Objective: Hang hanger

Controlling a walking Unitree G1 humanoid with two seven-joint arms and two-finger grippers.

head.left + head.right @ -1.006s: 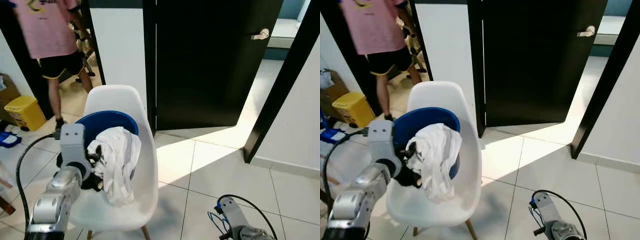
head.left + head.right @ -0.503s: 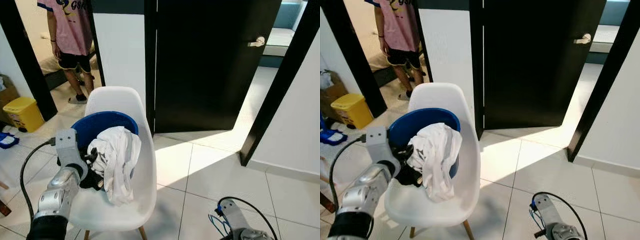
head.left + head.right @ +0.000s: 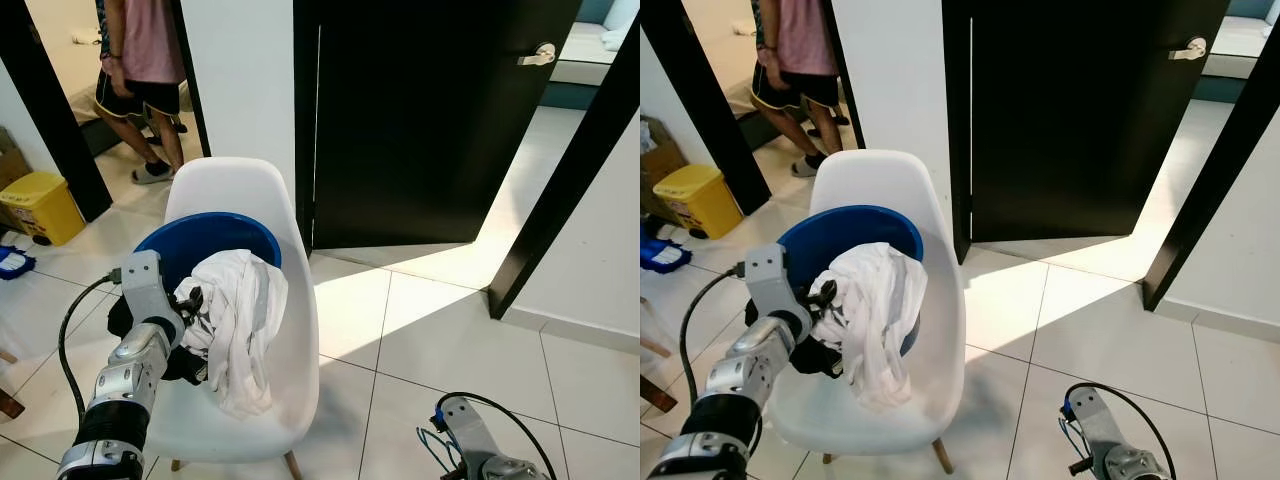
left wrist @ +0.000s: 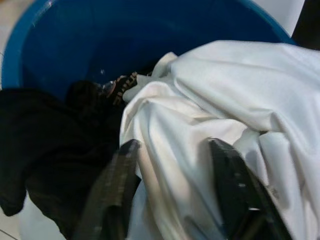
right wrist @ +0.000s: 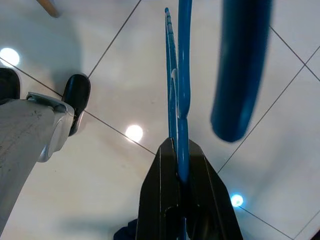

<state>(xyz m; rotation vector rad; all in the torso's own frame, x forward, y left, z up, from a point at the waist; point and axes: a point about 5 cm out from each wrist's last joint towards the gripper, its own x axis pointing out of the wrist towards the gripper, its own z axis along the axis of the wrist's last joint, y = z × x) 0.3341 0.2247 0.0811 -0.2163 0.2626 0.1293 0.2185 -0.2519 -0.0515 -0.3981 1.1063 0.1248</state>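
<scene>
Moved: the person [image 3: 135, 60] now stands farther back in the doorway behind the white chair [image 3: 290, 330].
Left gripper [image 4: 172, 165]: my fingers spread over the white shirt [image 3: 240, 320] in the blue basin [image 3: 215, 240] on the chair.
Right gripper [image 5: 178, 165]: I pinch a blue hanger [image 5: 181, 85], low, right of the chair.

A chair [image 3: 280, 330] stands at lower left of the frame, a basin [image 3: 195, 245] on its seat with a shirt [image 3: 240, 320] draped over the basin's front rim. Behind it, right of centre, is a door [image 3: 430, 120]. A bin [image 3: 40, 205] sits at far left, a person [image 3: 140, 70] in the upper-left doorway.
</scene>
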